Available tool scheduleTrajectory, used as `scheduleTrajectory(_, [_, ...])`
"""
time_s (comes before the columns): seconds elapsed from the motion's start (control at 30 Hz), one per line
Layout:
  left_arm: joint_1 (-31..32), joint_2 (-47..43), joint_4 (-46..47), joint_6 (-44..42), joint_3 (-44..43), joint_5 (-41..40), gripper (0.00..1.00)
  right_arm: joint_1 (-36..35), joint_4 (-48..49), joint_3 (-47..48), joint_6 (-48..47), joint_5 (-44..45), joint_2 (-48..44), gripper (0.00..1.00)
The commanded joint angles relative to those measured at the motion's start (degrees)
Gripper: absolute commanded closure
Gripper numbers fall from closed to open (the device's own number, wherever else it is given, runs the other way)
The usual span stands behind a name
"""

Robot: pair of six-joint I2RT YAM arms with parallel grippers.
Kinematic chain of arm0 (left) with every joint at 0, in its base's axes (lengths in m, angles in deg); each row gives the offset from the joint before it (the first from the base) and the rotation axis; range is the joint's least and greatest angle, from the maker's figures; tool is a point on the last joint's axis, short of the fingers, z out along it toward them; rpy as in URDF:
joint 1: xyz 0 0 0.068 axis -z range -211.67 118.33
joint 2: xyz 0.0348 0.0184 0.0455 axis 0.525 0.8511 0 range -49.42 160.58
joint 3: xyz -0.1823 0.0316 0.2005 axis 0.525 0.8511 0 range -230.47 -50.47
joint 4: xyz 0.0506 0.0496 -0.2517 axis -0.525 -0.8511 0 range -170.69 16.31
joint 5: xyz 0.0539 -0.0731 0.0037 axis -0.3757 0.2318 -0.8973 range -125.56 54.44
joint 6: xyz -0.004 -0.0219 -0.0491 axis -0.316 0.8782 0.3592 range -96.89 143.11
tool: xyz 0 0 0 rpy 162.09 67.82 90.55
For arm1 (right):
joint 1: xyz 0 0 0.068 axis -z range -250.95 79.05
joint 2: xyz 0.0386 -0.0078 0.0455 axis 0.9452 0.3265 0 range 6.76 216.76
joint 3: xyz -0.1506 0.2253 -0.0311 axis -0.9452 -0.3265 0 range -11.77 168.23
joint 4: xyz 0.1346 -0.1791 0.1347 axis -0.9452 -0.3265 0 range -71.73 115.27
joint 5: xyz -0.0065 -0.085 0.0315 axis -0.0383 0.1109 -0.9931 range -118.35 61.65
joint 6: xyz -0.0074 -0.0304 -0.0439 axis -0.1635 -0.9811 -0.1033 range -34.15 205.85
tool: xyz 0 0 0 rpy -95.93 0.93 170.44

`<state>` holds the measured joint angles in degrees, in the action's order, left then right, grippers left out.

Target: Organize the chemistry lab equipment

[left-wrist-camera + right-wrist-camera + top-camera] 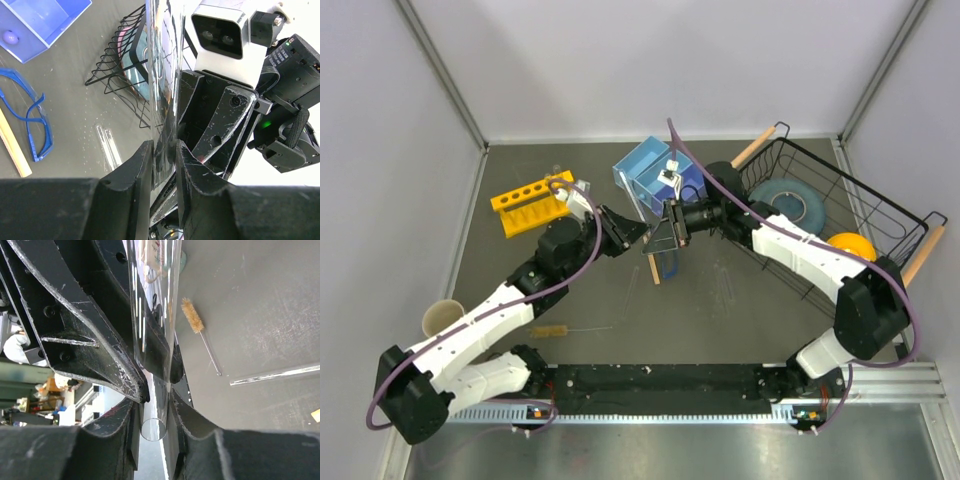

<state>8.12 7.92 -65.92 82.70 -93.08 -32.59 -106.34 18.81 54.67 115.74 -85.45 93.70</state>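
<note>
glass tube [152,315] hangs above the desk [260,315] between the two arms, the left gripper [163,150] and the right gripper [155,410] both clamped on it.

Blue frame on the safety glasses [28,118] — tan brush [195,321].

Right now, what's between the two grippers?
One clear glass tube spans it, pinched by left gripper and right gripper; both wrist views show this.
</note>
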Motion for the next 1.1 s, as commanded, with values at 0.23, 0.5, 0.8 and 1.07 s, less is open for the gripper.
scheduleTrajectory(0.23, [0.29, -4.51, -6.00, -6.85, -4.06, -5.94, 0.53, -0.29, 0.05, -0.95, -5.62, 1.38, -2.73, 0.96])
scheduleTrajectory(0.5, [-4.97, -8.04, -21.55, -13.44, -11.70, -4.38, 0.03, -0.64, -4.08, -3.24, -14.75, 2.43, -5.81, 0.96])
scheduleTrajectory(0.8, [-22.38, -0.57, -35.00, -19.85, -23.56, 28.58, 0.02, -3.54, -11.64, -4.30, -28.11, 4.98, -8.97, 0.96])
scheduleTrajectory(1.07, [-22.56, 5.76, -37.30, -21.45, -27.88, 38.34, 0.18, -5.56, -14.28, -4.82, -33.32, 6.30, -9.86, 0.96])
